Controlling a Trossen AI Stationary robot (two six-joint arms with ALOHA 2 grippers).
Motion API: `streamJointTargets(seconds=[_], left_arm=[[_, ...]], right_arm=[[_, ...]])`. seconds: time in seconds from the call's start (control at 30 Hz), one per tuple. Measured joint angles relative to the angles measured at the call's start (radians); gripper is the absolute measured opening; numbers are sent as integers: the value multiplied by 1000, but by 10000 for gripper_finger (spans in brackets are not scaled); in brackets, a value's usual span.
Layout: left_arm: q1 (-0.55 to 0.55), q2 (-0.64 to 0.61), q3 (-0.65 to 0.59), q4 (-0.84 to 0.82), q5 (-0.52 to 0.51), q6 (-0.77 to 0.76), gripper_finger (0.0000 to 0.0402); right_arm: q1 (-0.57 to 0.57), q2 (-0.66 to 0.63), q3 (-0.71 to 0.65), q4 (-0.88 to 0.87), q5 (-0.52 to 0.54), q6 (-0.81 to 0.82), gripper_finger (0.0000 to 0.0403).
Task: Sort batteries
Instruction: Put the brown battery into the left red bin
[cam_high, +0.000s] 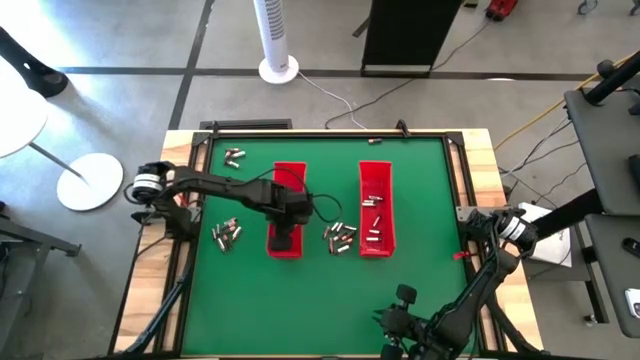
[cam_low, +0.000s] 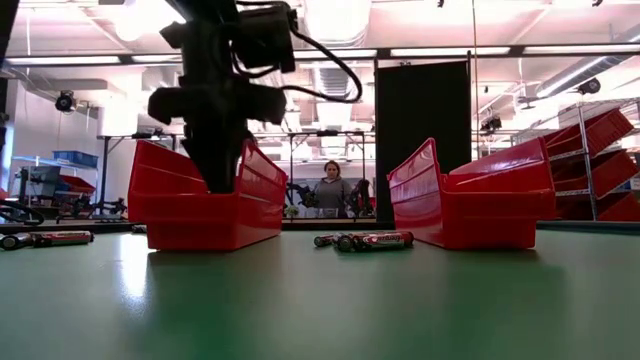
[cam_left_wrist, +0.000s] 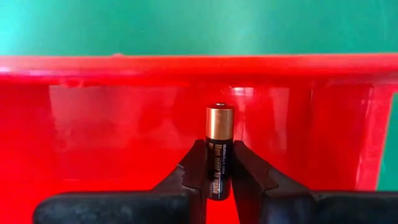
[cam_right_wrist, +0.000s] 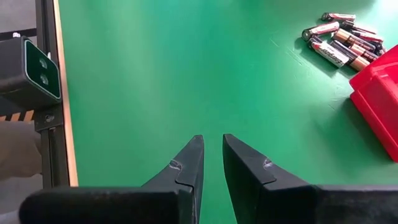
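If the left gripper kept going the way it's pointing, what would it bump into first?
Probably the floor of the left red tray: the left gripper, shut on a battery, points down into it.

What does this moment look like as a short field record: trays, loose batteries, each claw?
trays: two long red plastic trays, left tray and right tray, on the green table mat
loose batteries: small cylindrical batteries in a pile between the trays, a pile left of the left tray, a few near the far edge
left claw: shut on a black-and-copper battery above the left tray
right claw: nearly shut, empty, over bare mat near the front edge
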Motion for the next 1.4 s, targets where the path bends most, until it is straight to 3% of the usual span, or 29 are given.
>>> streamJointTargets(seconds=[0.77,1.2,1.4], left_arm=[[0,151,29,14,0,-6,30],[-1,158,37,7,1,-16,86],[-16,150,168,-217,1,-56,112]], right_arm=[[2,0,0,4,0,5,56],[2,0,0,-1,0,37,135],[2,0,0,-1,0,42,171]])
